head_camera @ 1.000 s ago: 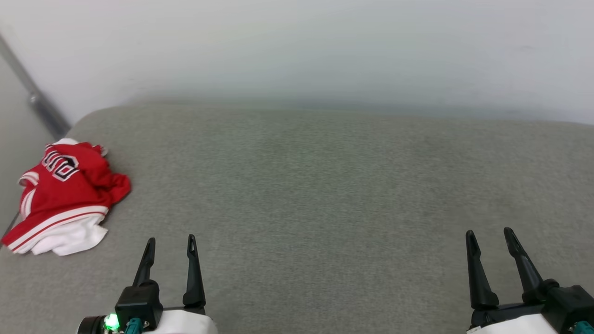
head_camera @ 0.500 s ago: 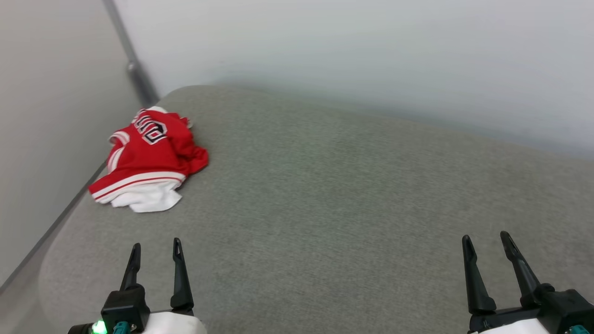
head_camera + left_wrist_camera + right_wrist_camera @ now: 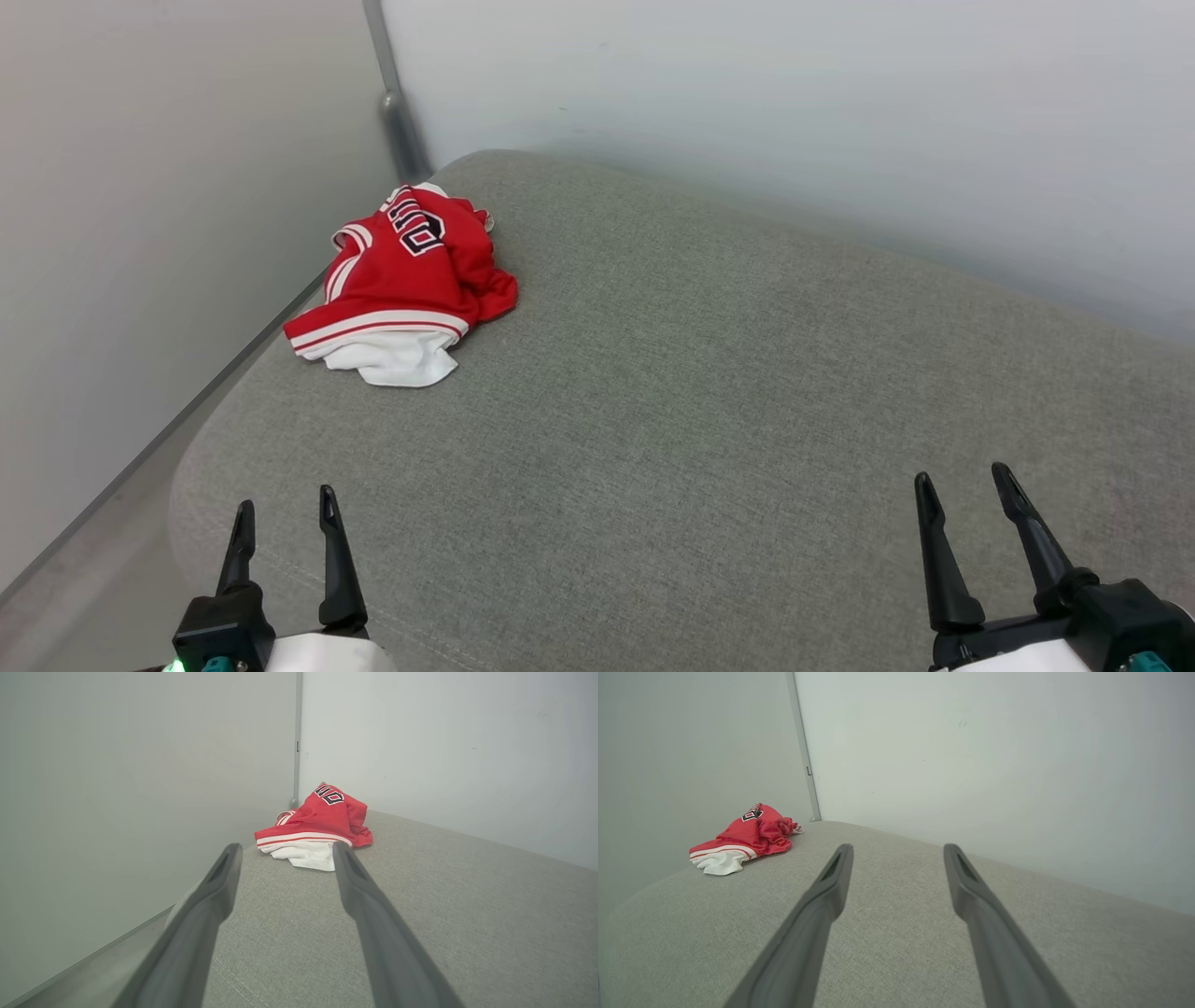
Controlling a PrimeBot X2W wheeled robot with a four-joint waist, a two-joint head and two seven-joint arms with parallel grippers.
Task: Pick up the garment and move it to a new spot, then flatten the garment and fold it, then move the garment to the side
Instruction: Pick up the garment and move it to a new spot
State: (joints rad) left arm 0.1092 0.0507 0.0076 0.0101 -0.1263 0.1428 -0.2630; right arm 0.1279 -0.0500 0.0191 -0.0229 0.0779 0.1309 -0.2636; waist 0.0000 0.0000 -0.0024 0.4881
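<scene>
The garment [image 3: 401,289] lies crumpled on the grey cushion [image 3: 709,392], straight ahead of my left fingers [image 3: 337,560] and well apart from them, close to the corner where the two walls [image 3: 747,103] meet (red cloth on top, a white sleeve nearest me). My left fingers stand wide, holding nothing. My right fingers [image 3: 941,560] are spread wide too, empty, with the garment far ahead and off to their left.

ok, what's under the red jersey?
The jersey lies crumpled directly on the grey cushion. A white layer of its own fabric pokes out beneath the red at the near edge. Anything else under the heap is covered.
</scene>
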